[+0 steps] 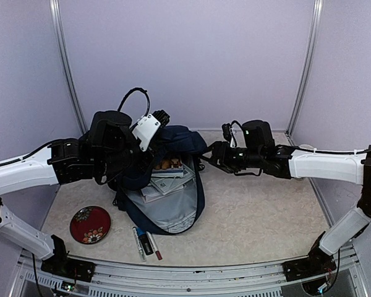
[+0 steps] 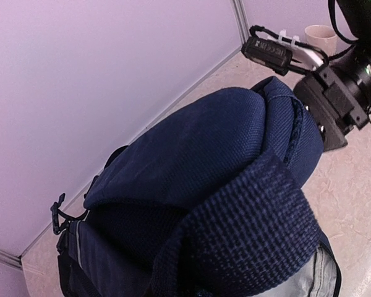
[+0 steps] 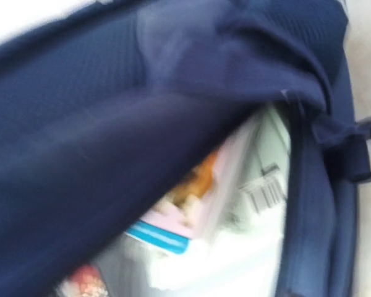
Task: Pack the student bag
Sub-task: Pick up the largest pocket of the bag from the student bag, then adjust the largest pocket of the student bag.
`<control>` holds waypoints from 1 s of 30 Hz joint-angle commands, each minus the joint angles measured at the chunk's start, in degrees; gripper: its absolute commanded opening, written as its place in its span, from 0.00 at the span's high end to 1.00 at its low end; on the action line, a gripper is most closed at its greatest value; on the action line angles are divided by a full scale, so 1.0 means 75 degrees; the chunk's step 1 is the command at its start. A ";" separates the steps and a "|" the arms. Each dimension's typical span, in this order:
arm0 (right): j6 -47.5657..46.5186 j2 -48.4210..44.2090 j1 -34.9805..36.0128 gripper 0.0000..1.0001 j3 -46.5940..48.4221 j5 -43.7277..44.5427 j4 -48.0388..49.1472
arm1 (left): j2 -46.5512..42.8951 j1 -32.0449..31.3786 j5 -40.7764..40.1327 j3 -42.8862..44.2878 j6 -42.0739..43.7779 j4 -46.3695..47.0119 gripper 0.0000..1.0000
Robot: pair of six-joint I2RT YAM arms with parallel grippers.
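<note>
**Bag lies open mid-table, both arms at its far end**

Nearest to us, by the front edge of the table [image 1: 266,216], a few markers [image 1: 145,242] lie side by side, and a red patterned plate [image 1: 90,224] sits to their left, apart from them. Both are close to the near end of the student bag [image 1: 173,213], and the markers lie just beside it. The widest stretch of bare tabletop is to the right of the bag, running out to the right wall.

The bag lies in the middle of the table with its long axis running near to far. Its grey lining faces up at the near end, and the navy bulk is bunched up at the far end. Books and papers [image 1: 170,179] show inside the opening.

The left gripper [image 1: 161,117] is over the far-left top of the bag. Its wrist view is mostly filled with navy fabric — we cannot tell how its fingers stand. The right gripper [image 1: 210,154] is at the bag's far-right edge, but its wrist view is blurred, so we cannot tell there either.

Farther back, a pale cup [image 2: 320,34] stands near the wall.
</note>
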 commanded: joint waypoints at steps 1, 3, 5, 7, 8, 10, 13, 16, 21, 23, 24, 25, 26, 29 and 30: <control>-0.1090 0.0878 0.0419 0.28 0.0400 0.0621 -0.0915 | -0.0322 -0.0023 0.0254 0.0036 -0.0267 0.0684 1.00; -0.1167 0.1378 0.0501 0.25 0.0625 0.0439 -0.0994 | -0.0321 -0.0035 0.0232 0.0042 -0.0315 0.0625 1.00; -0.1175 0.1753 0.0563 0.25 0.0766 0.0324 -0.0880 | -0.0355 -0.0045 0.0231 0.0025 -0.0337 0.0606 1.00; -0.1134 0.1991 0.0589 0.28 0.0840 0.0064 -0.0746 | -0.0411 -0.0047 0.0187 0.0003 -0.0359 0.0613 1.00; -0.1130 0.2026 0.0580 0.34 0.0877 -0.0051 -0.0743 | -0.0435 -0.0047 0.0200 -0.0002 -0.0359 0.0597 1.00; -0.1193 0.1847 0.0579 0.63 0.0842 0.0085 -0.0776 | -0.0534 -0.0053 0.0274 0.0012 -0.0323 0.0526 1.00; -0.1249 0.1291 0.0502 1.00 0.0562 0.0629 -0.0845 | -0.0798 -0.0059 0.0551 -0.0131 -0.0188 0.0584 1.00; -0.1309 0.0887 0.0162 1.00 0.0642 0.0366 -0.0995 | -0.1057 -0.0065 0.0788 -0.0295 -0.0074 0.0807 1.00; -0.1425 0.0159 -0.0411 1.00 0.1120 -0.0180 -0.1168 | -0.1024 -0.0196 0.0909 0.0195 0.0183 0.0742 1.00; -0.1705 -0.0020 -0.0597 1.00 0.1672 -0.0323 -0.1512 | -0.0928 -0.0253 0.0843 0.0617 0.0286 0.0605 1.00; -0.1863 -0.0059 -0.0721 1.00 0.2059 -0.0404 -0.1735 | -0.0884 -0.0265 0.0846 0.0832 0.0301 0.0542 1.00; -0.2031 -0.0059 -0.0832 1.00 0.2561 -0.0485 -0.2005 | -0.0843 -0.0268 0.0865 0.1099 0.0300 0.0476 1.00; -0.2233 -0.0005 -0.0928 1.00 0.3080 -0.0483 -0.2320 | -0.0788 -0.0269 0.0915 0.1336 0.0302 0.0393 1.00; -0.3025 0.0323 -0.0994 1.00 0.4844 -0.0047 -0.3350 | -0.0693 -0.0309 0.1073 0.1850 0.0265 0.0409 1.00; -0.3184 0.0396 -0.1001 1.00 0.5306 0.0024 -0.3563 | -0.0687 -0.0340 0.1140 0.1921 0.0236 0.0475 1.00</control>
